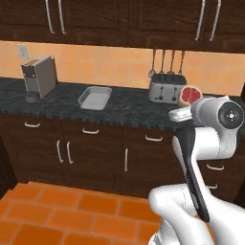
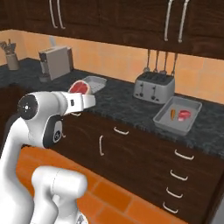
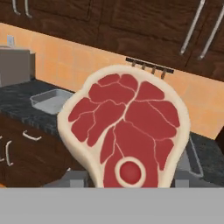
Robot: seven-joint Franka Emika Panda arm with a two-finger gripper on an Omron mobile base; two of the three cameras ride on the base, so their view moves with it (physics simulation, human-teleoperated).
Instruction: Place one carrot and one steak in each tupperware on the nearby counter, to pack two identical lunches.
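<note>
I have a steak (image 3: 124,131) clamped between my fingers, the jaws partly spread to its thickness, and I carry it upright so its flat face fills the hand view and its lower edge sits down in my gripper (image 3: 124,181). Held this way it hangs clear above the counter (image 1: 129,107), which I judge is the point: nothing drags across the stone while I travel.

One tupperware (image 2: 177,114) lies off to the right of my hand in the right base view, and it already has a carrot (image 2: 173,114) and a second steak (image 2: 184,114) lying side by side in it, so that lunch looks packed. The other tupperware (image 1: 94,97) sits on the counter ahead and to the left of my hand in the left base view; it appears empty, though I cannot see its floor well from here. In the hand view its rim (image 3: 50,101) peeks out to the left of the meat. I take that tray to be where this steak belongs, and it would still need a carrot.

Between the two trays stands a silver toaster (image 1: 166,88), close behind my gripper (image 1: 184,106) in the left base view, with utensils hanging on the wall above it. A boxy grey appliance (image 1: 39,76) stands further along, beyond the empty tray. The toaster is the nearest obstacle; the counter between me and the tray looks open, so a sideways carry at this height should clear it.
</note>
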